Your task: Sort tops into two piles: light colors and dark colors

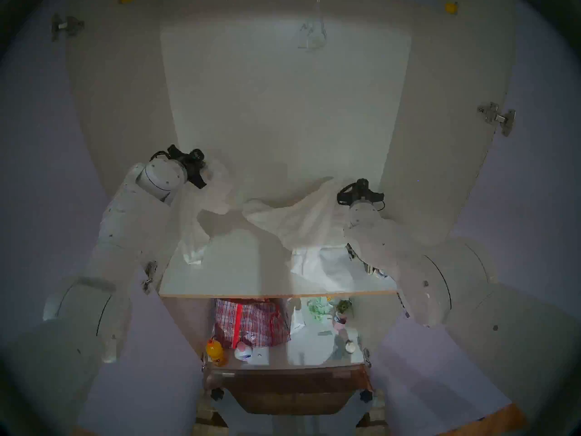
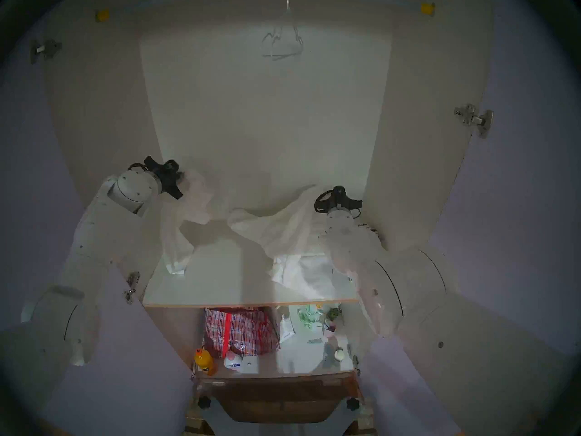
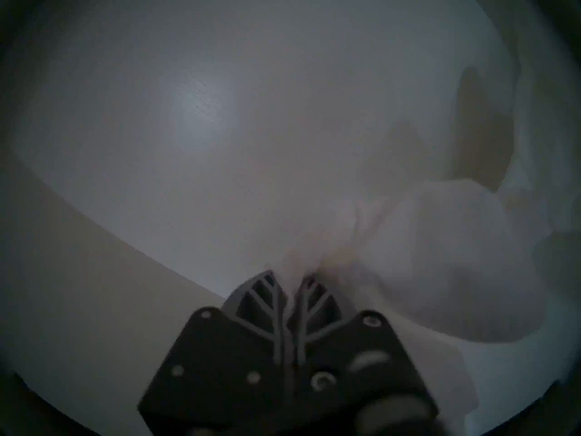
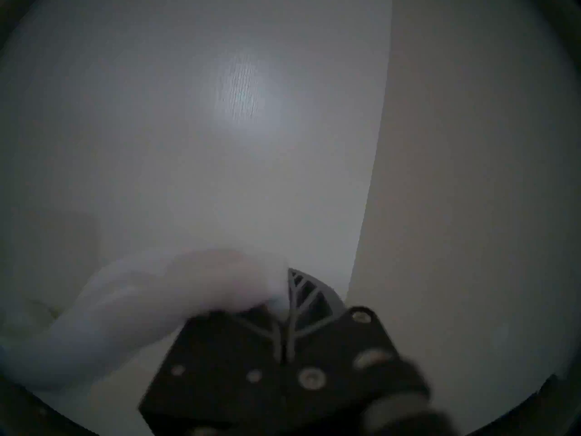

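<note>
White wardrobe walls close in a pale shelf (image 1: 239, 268) with both arms reaching inside. Left end effector (image 3: 290, 279) is clamped tight on a white top (image 1: 217, 186) — the thin cloth bunches between its fingers and hangs to the shelf's left side. Right end effector (image 4: 287, 287) is likewise closed on cloth, with the garment draped over its left finger. That cloth spans toward a heap of white garments (image 1: 320, 268) on the shelf's right half — a bit of striped fabric (image 1: 371, 267) peeks out beside the right arm. Below the shelf sit a red checked bag (image 1: 251, 322) and an orange bottle (image 1: 215, 352).
</note>
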You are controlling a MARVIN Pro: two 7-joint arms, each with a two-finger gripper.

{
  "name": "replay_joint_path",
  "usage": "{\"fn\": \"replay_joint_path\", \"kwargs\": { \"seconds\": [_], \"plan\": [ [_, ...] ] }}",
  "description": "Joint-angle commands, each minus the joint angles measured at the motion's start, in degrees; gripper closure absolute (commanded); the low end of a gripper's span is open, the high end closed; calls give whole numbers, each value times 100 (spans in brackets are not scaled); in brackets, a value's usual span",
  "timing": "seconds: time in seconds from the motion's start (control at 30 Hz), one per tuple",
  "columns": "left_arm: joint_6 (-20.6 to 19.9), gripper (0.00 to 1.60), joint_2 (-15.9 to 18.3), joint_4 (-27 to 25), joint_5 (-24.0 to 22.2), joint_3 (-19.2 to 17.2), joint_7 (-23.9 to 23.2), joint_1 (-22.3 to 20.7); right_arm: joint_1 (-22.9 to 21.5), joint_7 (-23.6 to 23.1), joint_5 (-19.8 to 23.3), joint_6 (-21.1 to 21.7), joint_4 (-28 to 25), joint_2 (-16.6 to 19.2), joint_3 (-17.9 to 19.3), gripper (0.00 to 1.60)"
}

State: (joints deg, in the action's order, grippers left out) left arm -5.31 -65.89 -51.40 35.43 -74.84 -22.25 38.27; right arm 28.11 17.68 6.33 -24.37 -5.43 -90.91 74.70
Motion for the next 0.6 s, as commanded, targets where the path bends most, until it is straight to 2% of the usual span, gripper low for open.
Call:
{"fn": "replay_joint_path", "kwargs": {
  "seconds": [0.0,0.2,0.23,0.27,0.3,0.33,0.37,0.4,0.43,0.57],
  "plan": [
    [366,160,-29,624,694,644,95,-557,-67,60,38,-112,-135,-43,40,160],
    [614,160,-276,1708,1585,1074,-1,-759,23,80,62,-187,-162,-108,70,160],
    [620,159,-284,1749,1655,1097,-18,-705,30,71,69,-207,-170,-119,77,160],
    [715,136,-334,2013,1812,1173,-43,-794,36,72,78,-244,-187,-129,90,160],
    [749,122,-363,2140,1923,1190,-72,-812,35,82,84,-273,-201,-138,98,160],
    [806,95,-411,2340,2006,1195,-89,-874,30,80,91,-294,-212,-147,108,160],
    [874,95,-445,2537,2126,1242,-109,-945,26,71,84,-321,-224,-153,101,160],
    [955,9,-488,2737,2216,1299,-133,-1034,26,78,81,-342,-233,-158,99,160],
    [1005,0,-508,2816,2207,1287,-132,-1058,23,82,75,-344,-236,-161,93,160],
    [1286,0,-637,3176,2215,1262,-173,-1306,31,29,82,-375,-260,-192,95,160]
  ]
}}
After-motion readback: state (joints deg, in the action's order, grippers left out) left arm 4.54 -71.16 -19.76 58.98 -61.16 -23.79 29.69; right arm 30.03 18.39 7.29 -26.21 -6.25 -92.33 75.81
